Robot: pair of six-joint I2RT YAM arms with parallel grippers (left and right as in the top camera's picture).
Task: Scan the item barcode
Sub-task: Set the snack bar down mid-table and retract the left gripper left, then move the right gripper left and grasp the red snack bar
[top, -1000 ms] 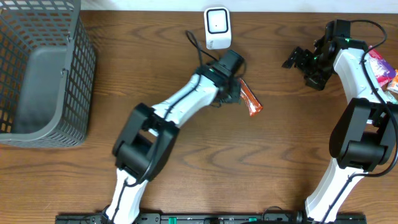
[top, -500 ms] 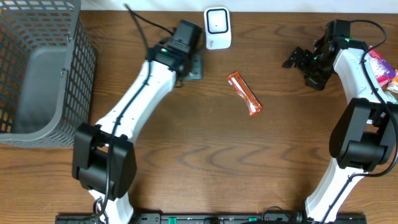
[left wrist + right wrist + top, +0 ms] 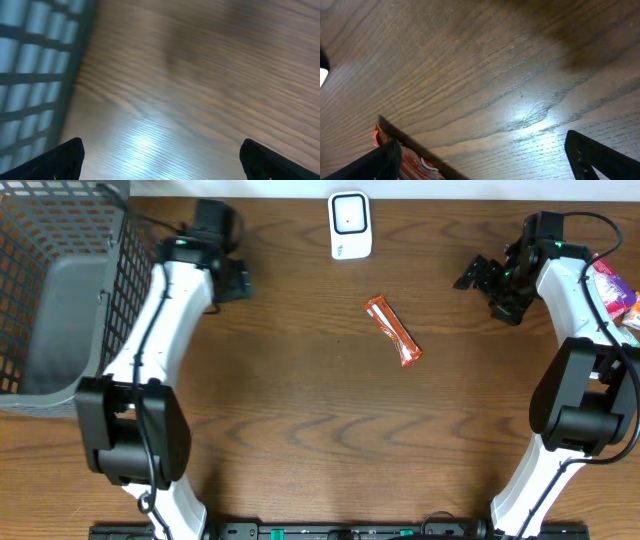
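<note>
The item, an orange snack bar (image 3: 392, 330), lies flat on the wooden table right of centre, below and right of the white barcode scanner (image 3: 350, 225) at the back edge. No gripper touches it. My left gripper (image 3: 238, 282) hangs far to the left beside the basket; in the left wrist view it (image 3: 160, 162) is open over bare wood. My right gripper (image 3: 478, 274) hovers at the back right, open and holding nothing (image 3: 487, 160). Low on the left of the right wrist view, part of the orange bar (image 3: 417, 167) shows.
A grey wire basket (image 3: 60, 290) fills the table's left end, and its mesh wall (image 3: 35, 65) shows close to the left gripper. Colourful snack packets (image 3: 615, 290) lie at the right edge behind the right arm.
The left gripper swung left from near the scanner to the basket and opened. The orange bar still rests on the table. The right arm has not moved.
</note>
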